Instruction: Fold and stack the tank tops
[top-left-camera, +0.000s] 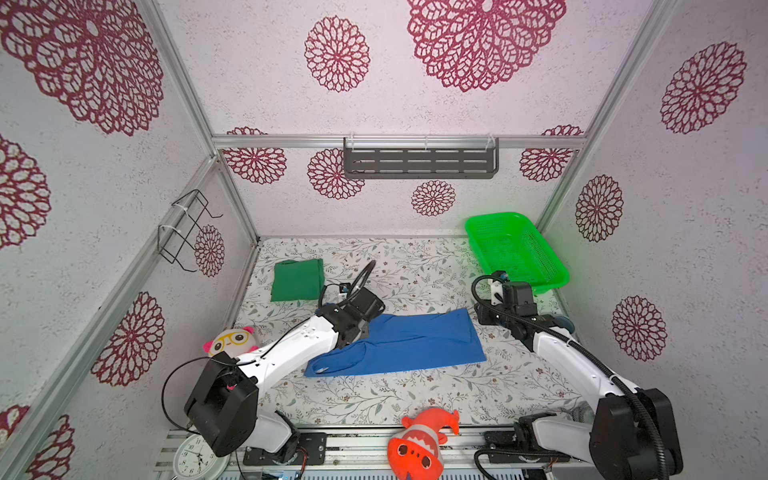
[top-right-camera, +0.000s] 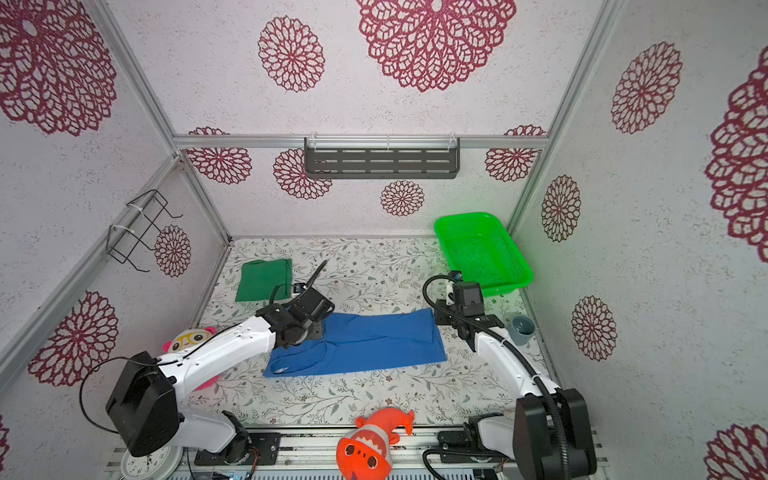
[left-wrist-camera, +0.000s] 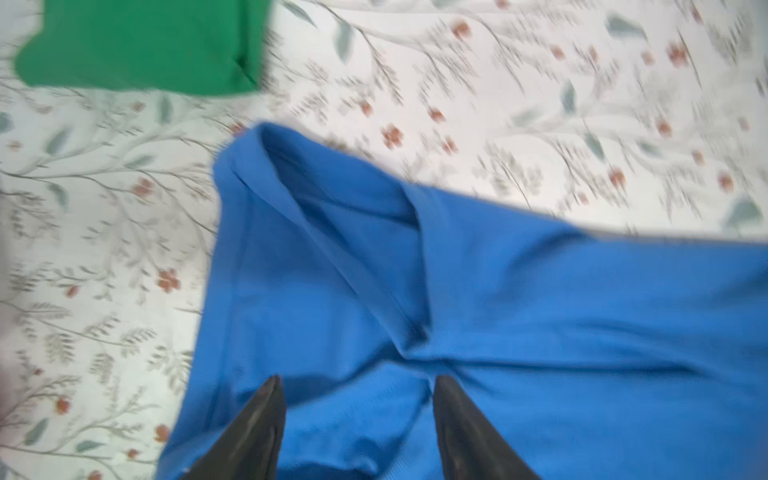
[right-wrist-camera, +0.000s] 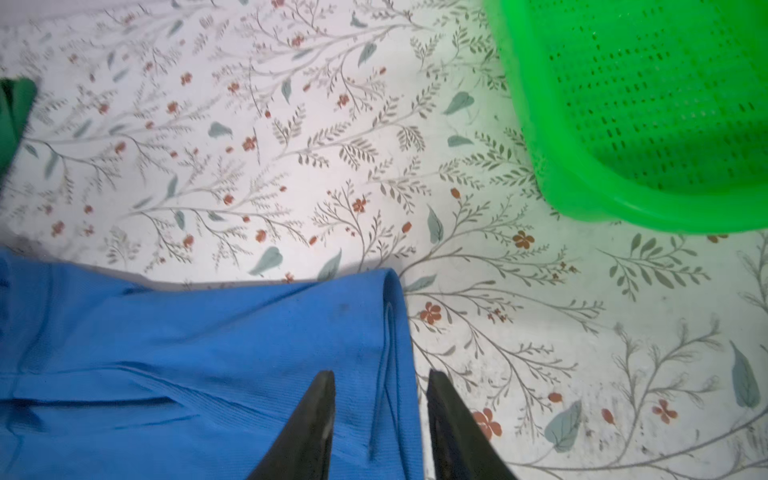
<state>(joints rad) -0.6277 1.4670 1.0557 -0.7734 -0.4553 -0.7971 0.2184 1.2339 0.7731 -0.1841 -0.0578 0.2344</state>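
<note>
The royal blue tank top (top-left-camera: 407, 345) (top-right-camera: 361, 345) lies folded lengthwise into a long strip across the middle of the floral table. The dark green tank top (top-left-camera: 297, 280) (top-right-camera: 264, 280) sits folded in a square at the back left. My left gripper (top-left-camera: 353, 332) (left-wrist-camera: 357, 380) is open over the blue top's strap end (left-wrist-camera: 457, 311), with loose cloth under the gap. My right gripper (top-left-camera: 478, 313) (right-wrist-camera: 380, 374) is open at the hem's far corner (right-wrist-camera: 187, 353), one finger over cloth and the other over bare table.
A bright green mesh basket (top-left-camera: 540, 257) (right-wrist-camera: 582, 199) stands at the back right. A grey cup (top-right-camera: 521, 328) is by the right wall. A panda plush (top-left-camera: 232, 340) lies at the left and an orange fish plush (top-left-camera: 419, 444) and a clock (top-left-camera: 193, 457) at the front.
</note>
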